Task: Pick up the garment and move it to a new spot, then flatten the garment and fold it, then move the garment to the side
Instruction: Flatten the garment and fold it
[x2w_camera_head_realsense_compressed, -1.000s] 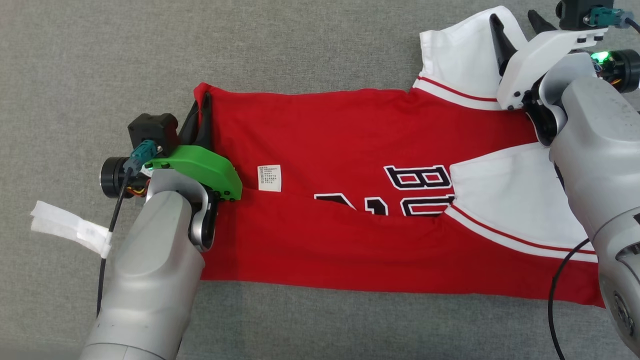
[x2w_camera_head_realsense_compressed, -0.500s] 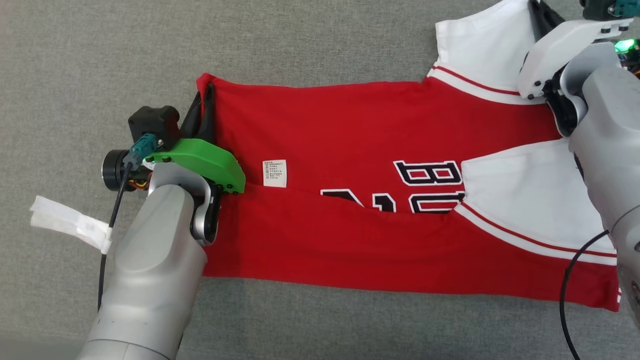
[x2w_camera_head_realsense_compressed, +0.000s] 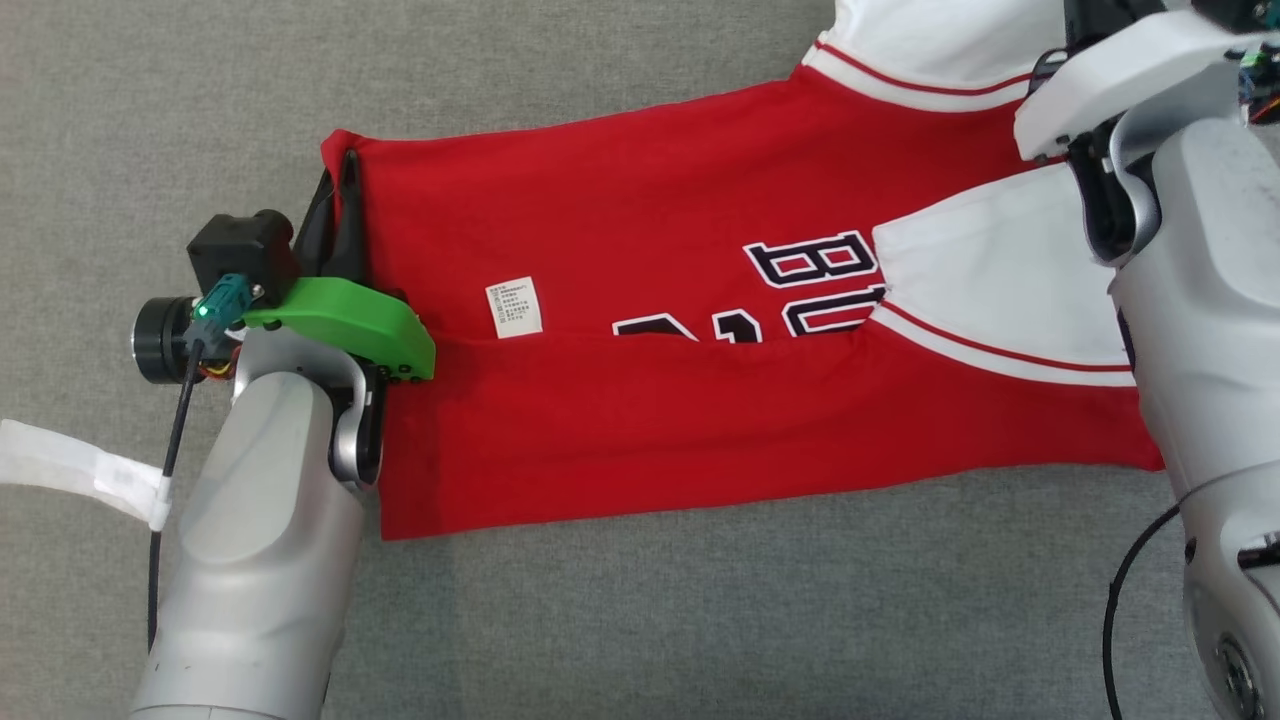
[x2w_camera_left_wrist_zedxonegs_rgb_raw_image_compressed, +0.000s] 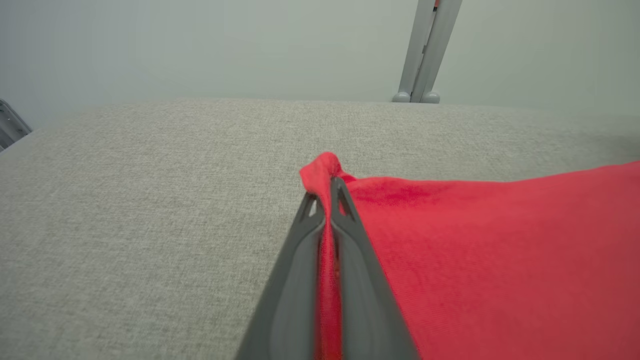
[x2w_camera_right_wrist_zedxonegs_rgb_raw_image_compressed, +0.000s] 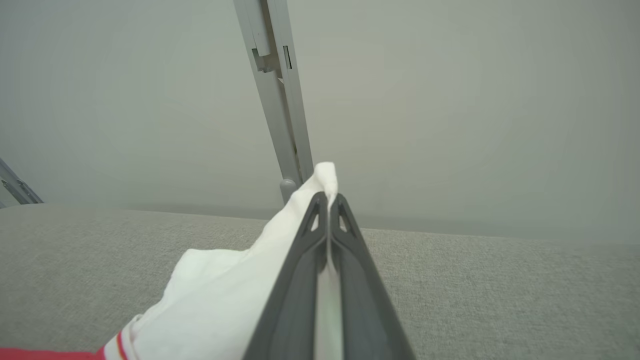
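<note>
So the jersey (x2w_camera_head_realsense_compressed: 700, 420) is lying spread out sideways on the grey fabric surface (x2w_camera_head_realsense_compressed: 600, 620), red body across the middle, white sleeves (x2w_camera_head_realsense_compressed: 1000, 280) off toward the robot's right end. It's folded lengthwise, the near half lapped up over the lettering (x2w_camera_head_realsense_compressed: 800, 265) so only part of it shows. A little white care tag (x2w_camera_head_realsense_compressed: 514, 307) sits just above that fold line.

The left gripper (x2w_camera_left_wrist_zedxonegs_rgb_raw_image_compressed: 330, 186) is pinched tight on the far left corner of the red hem. In its wrist view there's a nub of red cloth poking out past the fingertips and more of it sandwiched between the fingers all the way down. The right gripper (x2w_camera_right_wrist_zedxonegs_rgb_raw_image_compressed: 328, 200) is clamped together on the edge of one of the white sleeves, a bit of white sticking up over the tips, and the sleeve climbs from the surface up to them. In the head view the two arms sit at opposite ends of the jersey with the cloth fairly flat between them. A strip of white tape (x2w_camera_head_realsense_compressed: 70, 468) hangs off the left arm's cable (x2w_camera_head_realsense_compressed: 172, 420).
</note>
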